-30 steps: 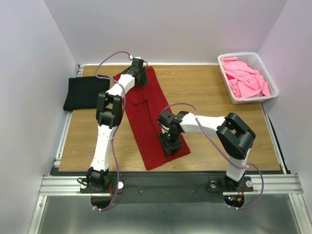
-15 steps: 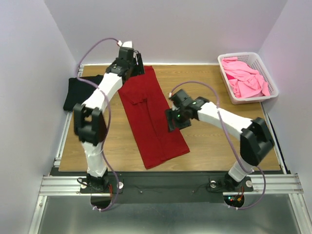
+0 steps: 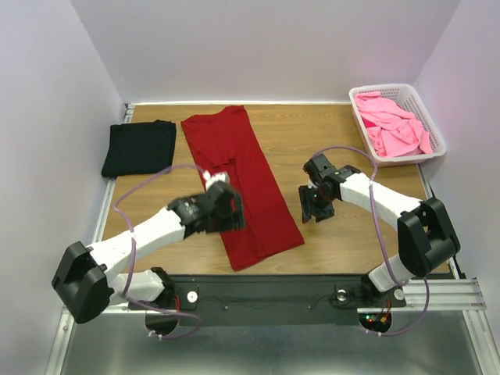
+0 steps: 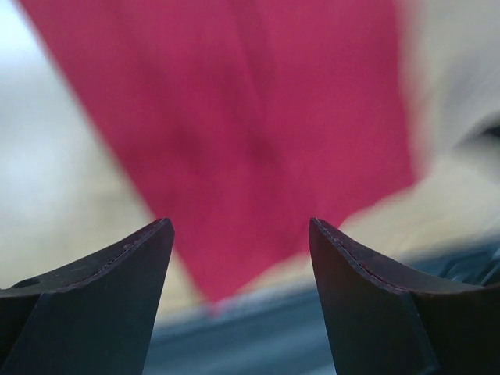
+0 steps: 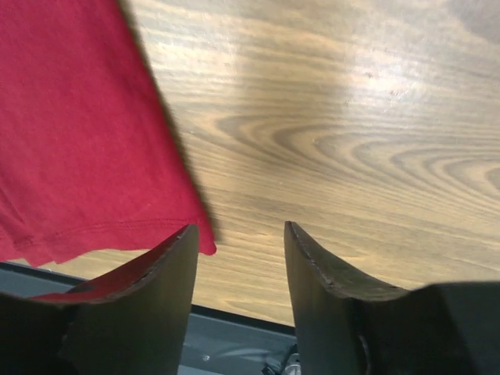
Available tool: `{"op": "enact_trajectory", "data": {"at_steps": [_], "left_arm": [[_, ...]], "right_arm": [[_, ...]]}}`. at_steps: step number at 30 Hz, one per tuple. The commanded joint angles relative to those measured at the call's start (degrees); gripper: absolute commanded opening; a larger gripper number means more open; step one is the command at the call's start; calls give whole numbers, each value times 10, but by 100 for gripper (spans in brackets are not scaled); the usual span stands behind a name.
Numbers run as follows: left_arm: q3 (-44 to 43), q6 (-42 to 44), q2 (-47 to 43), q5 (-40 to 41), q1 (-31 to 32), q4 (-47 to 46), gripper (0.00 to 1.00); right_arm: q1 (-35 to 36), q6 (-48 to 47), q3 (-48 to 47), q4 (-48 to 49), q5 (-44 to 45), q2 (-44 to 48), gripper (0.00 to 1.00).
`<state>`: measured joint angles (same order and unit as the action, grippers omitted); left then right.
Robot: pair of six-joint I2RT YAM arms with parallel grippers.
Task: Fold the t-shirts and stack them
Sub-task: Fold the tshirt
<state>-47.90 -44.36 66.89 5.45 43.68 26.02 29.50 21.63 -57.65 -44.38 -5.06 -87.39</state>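
Observation:
A dark red t-shirt [image 3: 242,183] lies folded into a long strip, slanting from the table's back left to the front middle. It also shows in the left wrist view [image 4: 234,117] and the right wrist view [image 5: 78,141]. A folded black t-shirt [image 3: 139,147] lies at the back left. Pink t-shirts [image 3: 394,125] fill the basket. My left gripper [image 3: 226,209] is open and empty over the red strip's near left part. My right gripper [image 3: 315,205] is open and empty over bare wood just right of the strip's near corner.
A white lattice basket [image 3: 433,129] stands at the back right corner. Bare wooden table [image 3: 351,242] lies between the red strip and the basket. A metal rail [image 3: 273,293] runs along the near edge.
My left arm has swung from the strip's far end down to its near left part. My right gripper has moved right, off the red cloth onto bare wood.

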Motion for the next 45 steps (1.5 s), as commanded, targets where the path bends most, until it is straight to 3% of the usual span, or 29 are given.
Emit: {"op": "enact_trajectory", "data": {"at_steps": [1,5,15,26,34,45], "left_arm": [[60,-134,-50,-24,69,53,82],[105,-231,-72,-21,144,56,81],[184,-311,-76,-9,172,25,74],[170,-343,1,45,190,5,67],[146,-377,37,53,223,36,49],[133,-398,32,61,248,86,35]], "right_arm": [[-4,6,6,18,-15,27,52],[-4,17,24,43,-24,36,50],[-4,38,48,75,-31,38,50],[-4,37,80,84,-24,57,49],[-4,25,88,90,-29,62,49],[-3,21,105,109,-93,49,49]]}}
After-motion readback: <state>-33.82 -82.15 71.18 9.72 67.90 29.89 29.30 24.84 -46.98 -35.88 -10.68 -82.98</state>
